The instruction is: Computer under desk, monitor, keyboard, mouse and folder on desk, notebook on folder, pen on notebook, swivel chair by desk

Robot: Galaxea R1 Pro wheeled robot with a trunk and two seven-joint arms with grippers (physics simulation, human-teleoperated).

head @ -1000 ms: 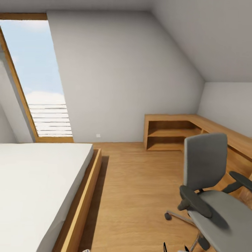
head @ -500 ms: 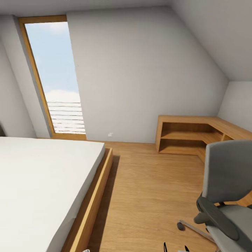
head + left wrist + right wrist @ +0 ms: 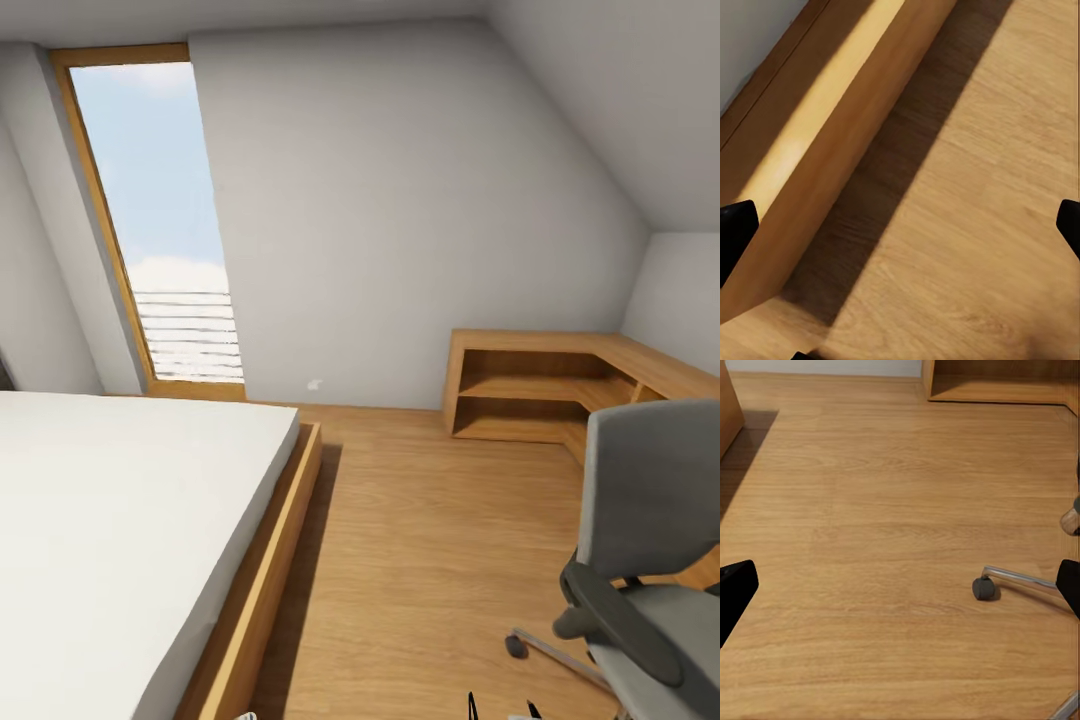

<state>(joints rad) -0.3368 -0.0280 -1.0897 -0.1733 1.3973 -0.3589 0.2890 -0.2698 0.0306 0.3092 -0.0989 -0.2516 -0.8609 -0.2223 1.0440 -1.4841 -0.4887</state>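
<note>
The swivel chair (image 3: 650, 560) stands on the light wood floor (image 3: 430, 540) of the bedroom, to the right of the bed (image 3: 120, 540) with bare floor between them. Its grey back is upright, a black armrest (image 3: 620, 620) juts from the side nearer the bed, and the grey seat is cut off by the picture's edge. One chrome leg with a dark castor (image 3: 517, 645) reaches out toward the bed. In the right wrist view the same leg and castor (image 3: 982, 588) lie on the floor.

Beyond the chair, farther from the bed, a light-wood corner shelf unit (image 3: 540, 385) runs along the grey wall and turns under the sloped white ceiling. A tall wood-framed window (image 3: 160, 220) showing sky stands in the wall past the head of the bed. The bed has a white mattress on a low wooden frame (image 3: 265, 590).

The left end effector (image 3: 900, 232) hangs over the floor right beside the bed frame (image 3: 832, 150), its two black fingertips (image 3: 735, 236) wide apart with nothing between them. The right end effector (image 3: 900, 585) hangs over open floor between the bed and the chair, fingertips (image 3: 735, 589) likewise spread and empty.
</note>
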